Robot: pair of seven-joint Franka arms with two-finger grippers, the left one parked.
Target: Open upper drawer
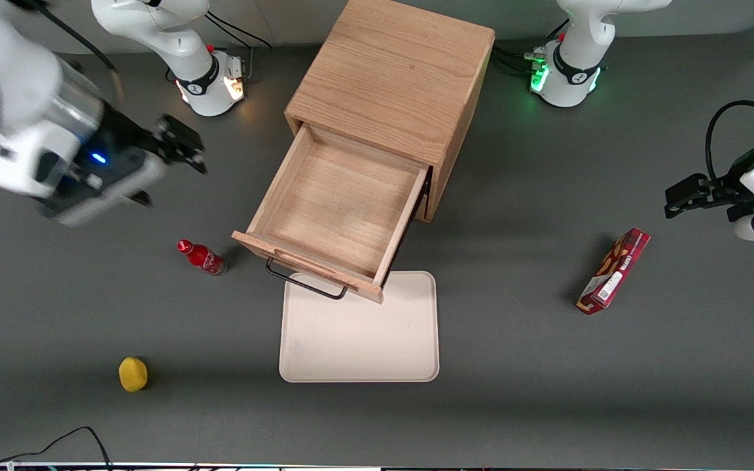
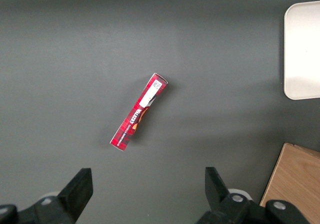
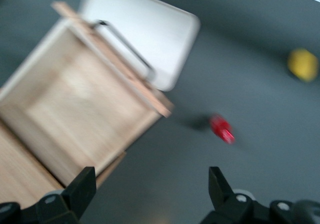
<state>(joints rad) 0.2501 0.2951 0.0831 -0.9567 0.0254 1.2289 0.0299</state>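
Note:
The upper drawer (image 1: 341, 209) of the oak cabinet (image 1: 393, 72) stands pulled far out, empty, with its thin black wire handle (image 1: 305, 280) hanging over the tray. It also shows in the right wrist view (image 3: 75, 108), with the handle (image 3: 127, 46) at its front. My right gripper (image 1: 184, 149) is open and empty, raised above the table toward the working arm's end, well away from the drawer. In the right wrist view the gripper (image 3: 150, 189) has its jaws wide apart over bare table beside the drawer's side.
A cream tray (image 1: 359, 330) lies in front of the cabinet, partly under the drawer. A small red bottle (image 1: 201, 257) lies beside the drawer, and a yellow ball (image 1: 133, 374) lies nearer the camera. A red box (image 1: 614, 271) lies toward the parked arm's end.

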